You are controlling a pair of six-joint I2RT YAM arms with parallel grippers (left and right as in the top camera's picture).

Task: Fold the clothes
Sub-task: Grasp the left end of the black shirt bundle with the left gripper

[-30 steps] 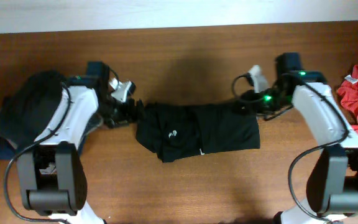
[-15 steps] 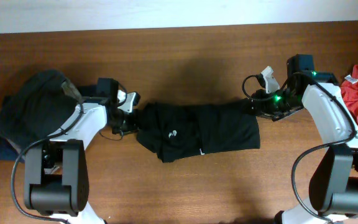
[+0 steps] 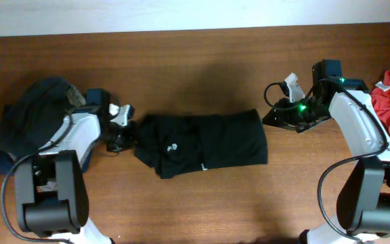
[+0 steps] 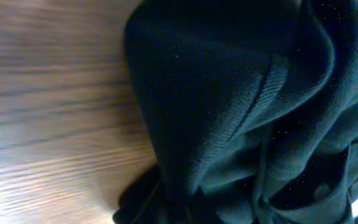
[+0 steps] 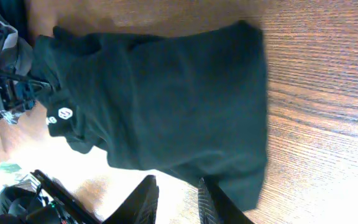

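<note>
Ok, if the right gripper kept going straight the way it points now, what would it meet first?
Probably the soft black garment: its edge lies right ahead of the right gripper, though depth is hard to judge.

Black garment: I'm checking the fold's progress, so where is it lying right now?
In the overhead view the black garment lies at the middle of the table, its left end at the left gripper, its right edge just short of the right gripper.
</note>
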